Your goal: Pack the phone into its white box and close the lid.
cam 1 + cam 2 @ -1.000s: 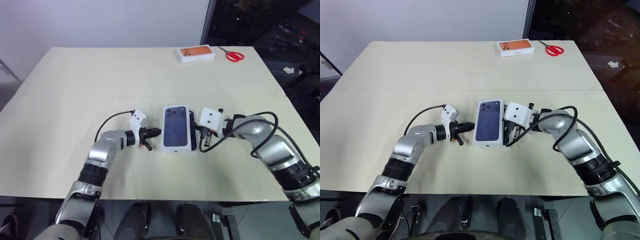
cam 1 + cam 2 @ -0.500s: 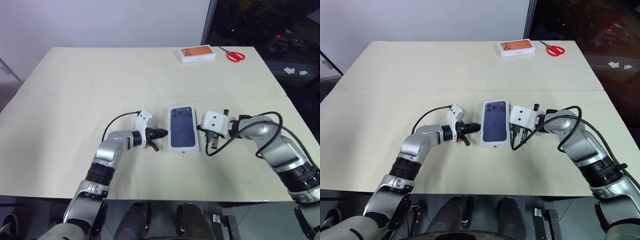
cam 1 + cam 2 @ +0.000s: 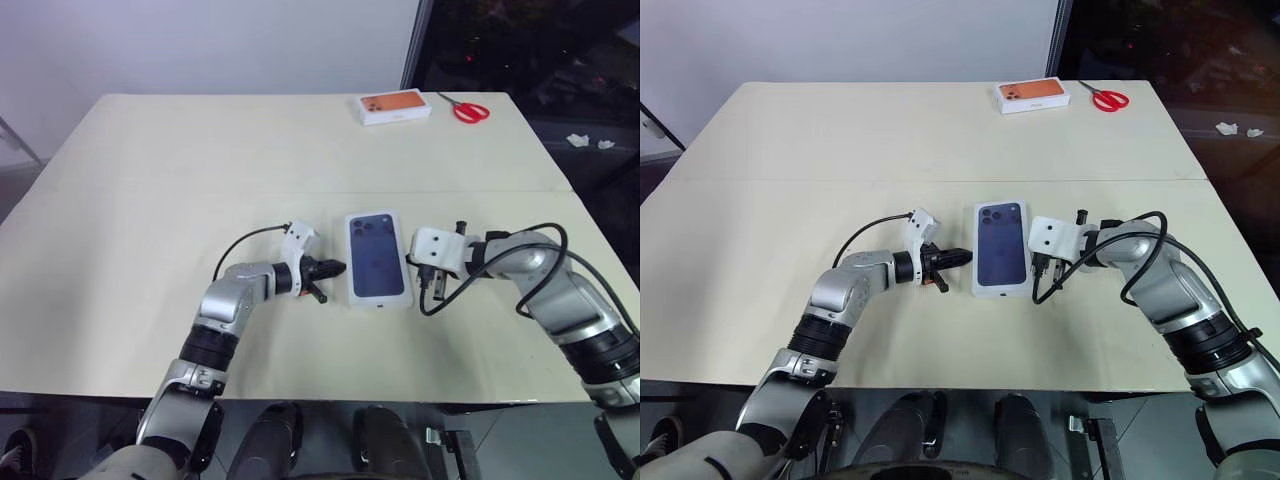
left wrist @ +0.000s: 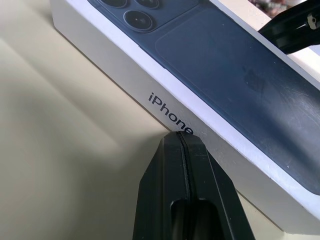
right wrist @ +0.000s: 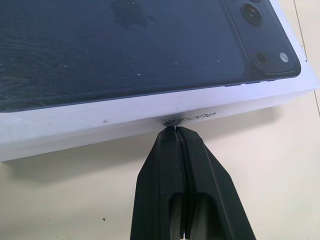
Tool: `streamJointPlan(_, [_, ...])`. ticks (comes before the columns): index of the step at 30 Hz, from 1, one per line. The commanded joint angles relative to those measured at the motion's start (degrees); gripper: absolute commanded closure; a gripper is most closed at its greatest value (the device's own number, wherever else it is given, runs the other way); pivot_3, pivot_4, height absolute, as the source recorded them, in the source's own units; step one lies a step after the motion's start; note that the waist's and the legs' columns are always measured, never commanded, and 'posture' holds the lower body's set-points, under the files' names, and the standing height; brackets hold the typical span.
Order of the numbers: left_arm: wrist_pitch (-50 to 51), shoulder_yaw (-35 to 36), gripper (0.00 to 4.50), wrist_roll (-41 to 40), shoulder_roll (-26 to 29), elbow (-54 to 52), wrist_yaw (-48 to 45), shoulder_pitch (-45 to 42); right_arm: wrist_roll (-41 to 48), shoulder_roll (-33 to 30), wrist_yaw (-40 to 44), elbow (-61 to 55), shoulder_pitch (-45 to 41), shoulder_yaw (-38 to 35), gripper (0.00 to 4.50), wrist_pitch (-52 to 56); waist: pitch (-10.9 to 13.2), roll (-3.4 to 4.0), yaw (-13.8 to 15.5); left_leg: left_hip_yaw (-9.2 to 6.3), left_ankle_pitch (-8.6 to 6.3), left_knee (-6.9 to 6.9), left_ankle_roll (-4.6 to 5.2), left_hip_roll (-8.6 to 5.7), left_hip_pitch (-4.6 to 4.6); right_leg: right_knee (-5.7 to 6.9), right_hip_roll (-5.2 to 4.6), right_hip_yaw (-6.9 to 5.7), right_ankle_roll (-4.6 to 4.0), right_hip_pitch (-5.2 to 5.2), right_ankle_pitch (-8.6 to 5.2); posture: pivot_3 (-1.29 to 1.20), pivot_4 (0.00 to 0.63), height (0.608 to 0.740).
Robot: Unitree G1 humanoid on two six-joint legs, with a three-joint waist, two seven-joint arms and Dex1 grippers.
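Observation:
The white box (image 3: 379, 302) lies flat near the table's front, with "iPhone" printed on its side wall (image 4: 125, 75). Its top face shows a dark navy phone back (image 3: 378, 258) with a camera cluster at the far corner, framed by a white border. I cannot tell whether that is the phone itself or a picture on the lid. My left gripper (image 3: 338, 267) is shut, its tip against the box's left long side. On the opposite long side my right gripper (image 5: 176, 129) is shut too, tip touching that wall.
A white box with orange print (image 3: 394, 107) and red scissors (image 3: 468, 110) lie at the far right edge of the table. A seam (image 3: 200, 192) crosses the tabletop beyond the box. The table's front edge runs just below my arms.
The white box has slid to the right and straightened. My left gripper followed against its left side, and my right gripper drew back to the right. Both stayed shut.

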Motion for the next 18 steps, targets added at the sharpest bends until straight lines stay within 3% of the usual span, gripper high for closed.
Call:
streamJointPlan(1, [-1.66,-0.33,4.5,-1.36,-1.76,-1.87,0.0,-1.39,-0.71,0.14,0.3,-0.33,-0.45,-0.94,4.49,-0.94,0.0,0.0,0.01,0.0,0.0,0.01,0.0,0.0,0.0,0.0,0.0,0.0,0.0,0.0,0.0,0.0,0.15,0.74])
streamJointPlan(8, [-1.66,1.57,4.5,-3.56,-4.18,-2.82,0.61,-1.85,-1.84,0.44,1.35,-0.23,-0.41,-0.44,4.49,-0.98,0.02,-0.02,-0.05,0.01,0.03,0.0,-0.06,-0.01,-0.02,0.02,0.0,0.01,0.0,-0.05,0.0,0.0,0.15,0.74])
streamJointPlan(18, [-3.16,-1.93,4.5,-0.53,-2.58,-3.17,-0.09,-0.02,-3.93,0.9,1.87,1.05,-1.17,-0.09,4.49,-2.29,0.02,-0.01,-0.06,0.01,0.05,0.01,-0.08,-0.01,-0.02,0.03,0.01,0.02,0.0,-0.05,0.0,0.0,0.15,0.74])
